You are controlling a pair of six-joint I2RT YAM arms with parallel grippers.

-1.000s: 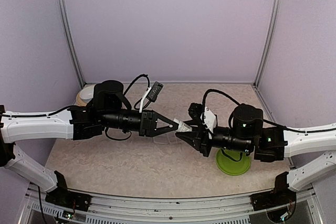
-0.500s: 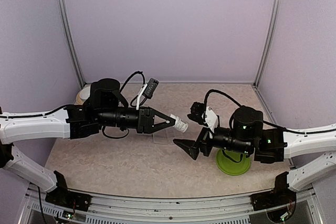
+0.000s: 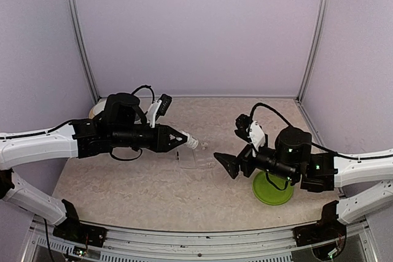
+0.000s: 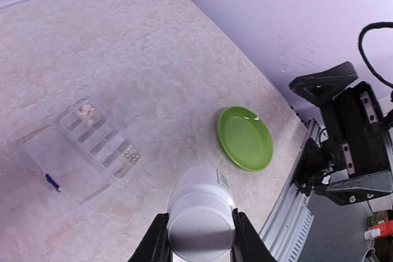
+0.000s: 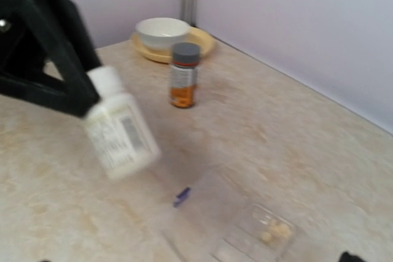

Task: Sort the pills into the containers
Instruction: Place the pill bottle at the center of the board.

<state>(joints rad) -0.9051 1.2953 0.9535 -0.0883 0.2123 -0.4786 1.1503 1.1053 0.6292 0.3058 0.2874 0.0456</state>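
Note:
My left gripper (image 3: 182,138) is shut on a small white bottle (image 3: 191,142), held lying over at its ridged cap end (image 4: 201,225) above the table. The containers are one flat clear box (image 3: 195,159) with a blue mark (image 4: 52,181), lying just below and right of the bottle. Whitish pills (image 4: 86,112) sit in an end compartment, and more pills (image 4: 130,156) in another. In the right wrist view the bottle (image 5: 121,130) hangs left of the box (image 5: 233,225) with its pills (image 5: 274,231). My right gripper (image 3: 225,164) is open, empty, right of the box.
A green plate (image 3: 272,189) lies under my right arm. A grey-capped orange-labelled bottle (image 5: 184,75) stands toward the back left, in front of a white bowl (image 5: 163,32) on a yellow plate (image 3: 97,111). Walls close in the back and both sides.
The two grippers met at the white bottle a second ago. My right gripper has opened, let go and drawn back right. My left arm has pulled the bottle back left.

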